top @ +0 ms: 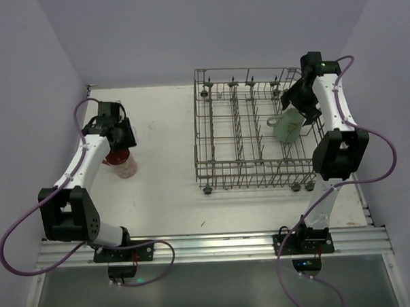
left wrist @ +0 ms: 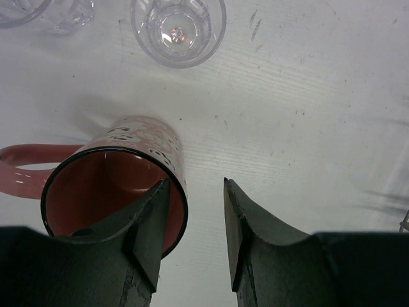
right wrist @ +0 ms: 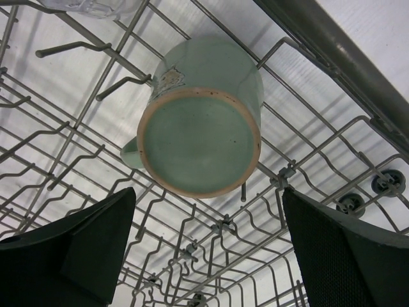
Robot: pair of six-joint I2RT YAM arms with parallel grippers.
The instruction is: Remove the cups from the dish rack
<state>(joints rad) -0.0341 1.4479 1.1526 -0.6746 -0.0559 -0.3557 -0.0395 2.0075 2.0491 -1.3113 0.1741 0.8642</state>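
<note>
Down on the white table, left of the large rectangular grey metal wire dish rack and well apart from it, the pink-red ceramic cup with a pale pattern stood upright. Its dark-rimmed mouth faced the left wrist camera and its handle stuck out to the left of that view. The left gripper hung over it with its jaws parted only partway. One finger reached into the cup's mouth and the other stood outside the wall. Bare table showed between the rim and that outer finger, so the cup was straddled, not pinched (whether the inner finger touched the wall could not be told). Beyond the cup, clear glass tumblers stood on the table, one almost whole in view and the others cut off by the top edge.

The pale mint-green mug with a handle sat in the rack's right part, close to the right wall. It was tipped among the upright tines, with its base turned to the right wrist camera. The right gripper hovered over it with its fingers spread wide, one on either side of the mug and neither touching it. Two of the rack's small wheels showed beside the right-hand finger.
</note>
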